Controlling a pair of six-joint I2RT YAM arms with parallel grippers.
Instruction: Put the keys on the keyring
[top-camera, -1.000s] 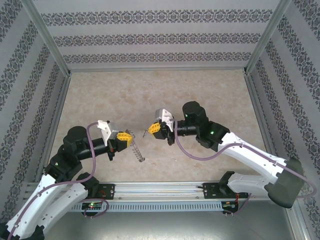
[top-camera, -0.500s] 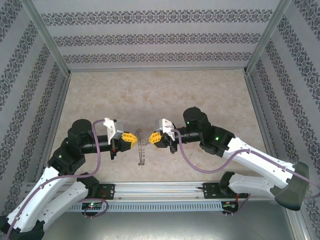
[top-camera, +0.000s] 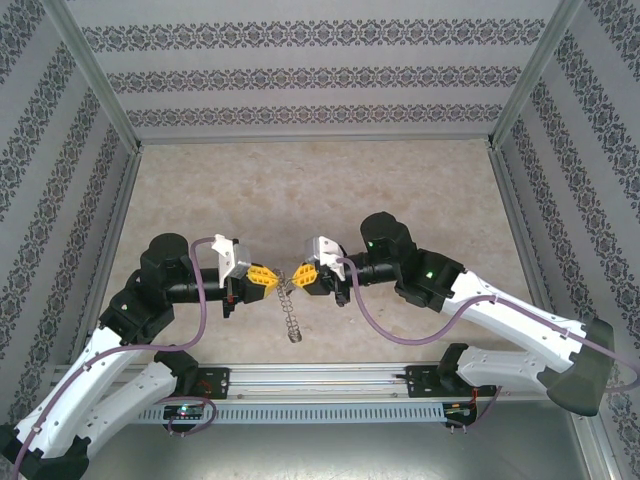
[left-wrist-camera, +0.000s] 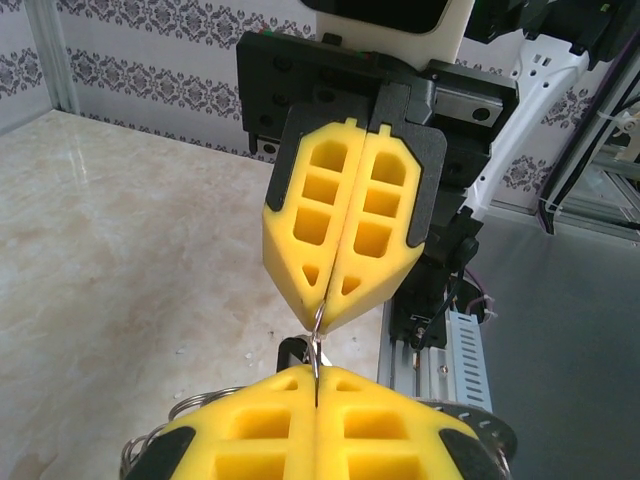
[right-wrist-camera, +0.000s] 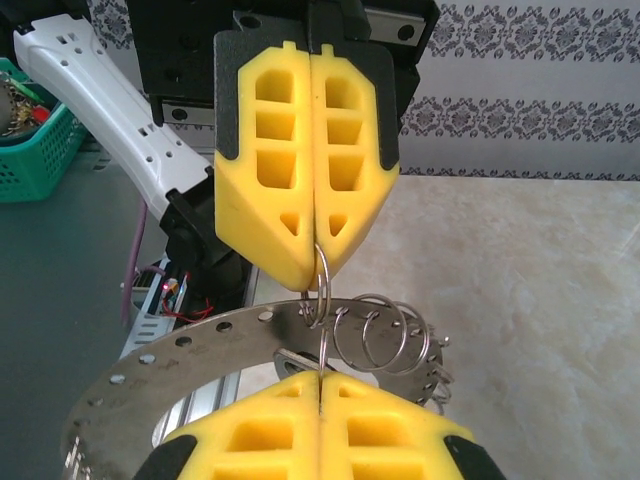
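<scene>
Keyring (right-wrist-camera: 150, 370) — lower arc hidden behind the right gripper (right-wrist-camera: 320, 378), left end cut by the bottom edge. Keys (right-wrist-camera: 290, 358) — mostly hidden behind band and pads, form indistinct.

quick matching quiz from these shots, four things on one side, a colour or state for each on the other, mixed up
Things:
1. keyring
2. basket
3. left gripper
4. table

Colour or state:
A. green
B. shut, tip to tip with the right gripper
C. grey metal, hanging between the two grippers
D. pale, marbled

Pairs: 1-C, 2-A, 3-B, 4-D
</scene>
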